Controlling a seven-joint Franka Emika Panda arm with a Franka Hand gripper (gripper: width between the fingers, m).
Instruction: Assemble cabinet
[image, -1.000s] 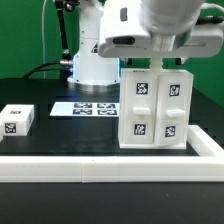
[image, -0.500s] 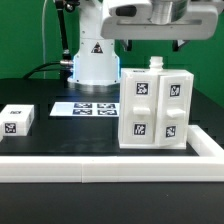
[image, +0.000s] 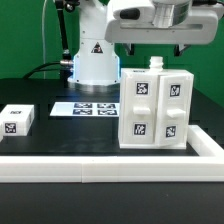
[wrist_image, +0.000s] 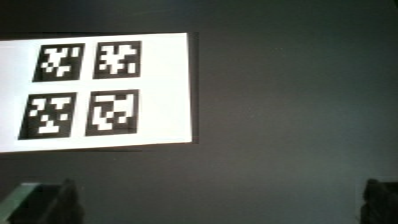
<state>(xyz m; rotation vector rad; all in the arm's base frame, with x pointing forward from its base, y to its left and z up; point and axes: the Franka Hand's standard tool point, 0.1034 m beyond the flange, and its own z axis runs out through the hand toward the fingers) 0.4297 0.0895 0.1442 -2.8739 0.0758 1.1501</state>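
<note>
The white cabinet body (image: 152, 105) stands upright on the black table at the exterior view's right, with several square tags on its front. A small white cabinet part (image: 17, 121) with tags lies apart at the exterior view's left. My gripper (image: 154, 42) hangs above the cabinet body, clear of its top, open and empty. In the wrist view my gripper (wrist_image: 214, 205) shows only its two fingertips (wrist_image: 45, 200) far apart, with bare dark table between them. The cabinet does not show in the wrist view.
The marker board (image: 88, 107) lies flat behind the cabinet body and also shows in the wrist view (wrist_image: 89, 90). A long low white border rail (image: 100, 165) runs along the front and turns back at the right. The arm's base (image: 95, 60) stands behind.
One second ago my gripper was low, right at the cabinet body's top. It has risen clear of it and has held about the same height for the last half second.
</note>
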